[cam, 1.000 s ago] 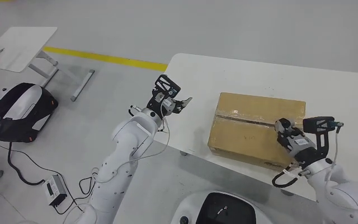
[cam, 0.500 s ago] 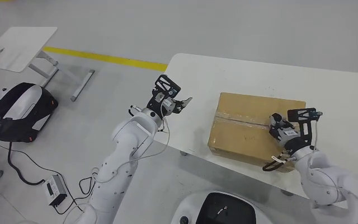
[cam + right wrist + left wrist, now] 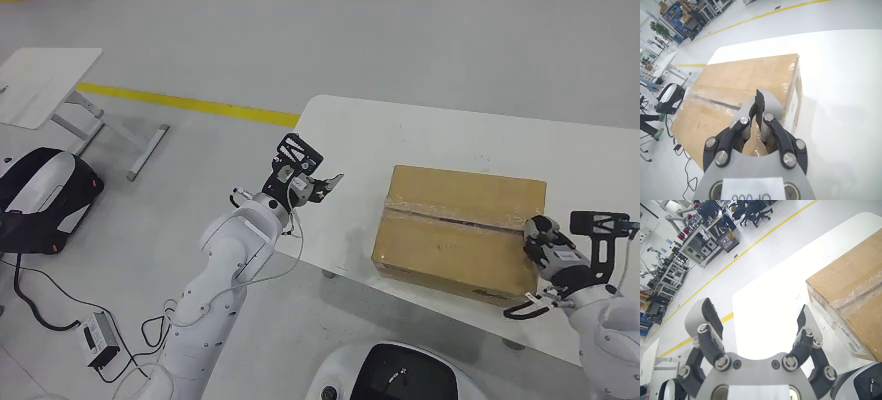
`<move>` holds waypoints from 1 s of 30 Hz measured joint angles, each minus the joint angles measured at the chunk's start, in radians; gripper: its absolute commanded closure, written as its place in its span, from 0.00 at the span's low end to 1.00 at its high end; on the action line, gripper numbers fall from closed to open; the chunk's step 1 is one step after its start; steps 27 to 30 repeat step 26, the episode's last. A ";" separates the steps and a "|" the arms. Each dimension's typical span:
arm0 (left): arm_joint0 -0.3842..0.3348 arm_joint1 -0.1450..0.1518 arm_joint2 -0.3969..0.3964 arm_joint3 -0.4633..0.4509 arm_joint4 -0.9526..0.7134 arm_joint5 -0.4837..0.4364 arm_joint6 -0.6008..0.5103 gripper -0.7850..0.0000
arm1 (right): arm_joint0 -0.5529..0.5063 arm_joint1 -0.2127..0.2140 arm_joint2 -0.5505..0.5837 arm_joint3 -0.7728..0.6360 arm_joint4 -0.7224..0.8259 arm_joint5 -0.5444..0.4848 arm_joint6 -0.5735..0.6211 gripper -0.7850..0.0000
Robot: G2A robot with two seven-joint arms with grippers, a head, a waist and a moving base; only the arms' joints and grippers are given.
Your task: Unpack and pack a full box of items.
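Right gripper (image 3: 757,103), closed, hangs by the taped box (image 3: 460,225) on table (image 3: 400,140).

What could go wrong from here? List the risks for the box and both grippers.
1. Clear tape seals the box seam; the shut right gripper at its end may shove the box rather than break the tape.
2. The box sits near the table's front edge, so a shove could tip it off.
3. The open left gripper hangs apart from the box, so nothing steadies it.
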 measured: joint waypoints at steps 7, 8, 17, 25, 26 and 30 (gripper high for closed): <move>0.000 0.000 0.000 0.000 0.000 0.000 0.000 0.00 | -0.040 0.002 0.082 -0.083 0.066 0.016 -0.043 1.00; 0.000 0.000 0.000 0.000 0.000 0.000 0.000 0.00 | -0.044 0.002 0.098 -0.099 0.070 0.029 -0.058 1.00; 0.026 -0.005 -0.009 0.019 -0.141 0.020 0.103 0.00 | -0.075 -0.002 0.188 -0.186 -0.011 0.202 -0.205 1.00; 0.065 -0.006 -0.041 0.036 -0.257 0.034 0.205 0.00 | -0.118 -0.001 0.190 -0.139 -0.093 0.134 -0.253 0.00; 0.067 -0.006 -0.040 0.036 -0.260 0.034 0.203 0.00 | -0.121 0.000 0.192 -0.140 -0.106 0.129 -0.256 1.00; 0.067 -0.006 -0.040 0.036 -0.260 0.034 0.203 0.00 | -0.121 0.000 0.192 -0.140 -0.106 0.129 -0.256 1.00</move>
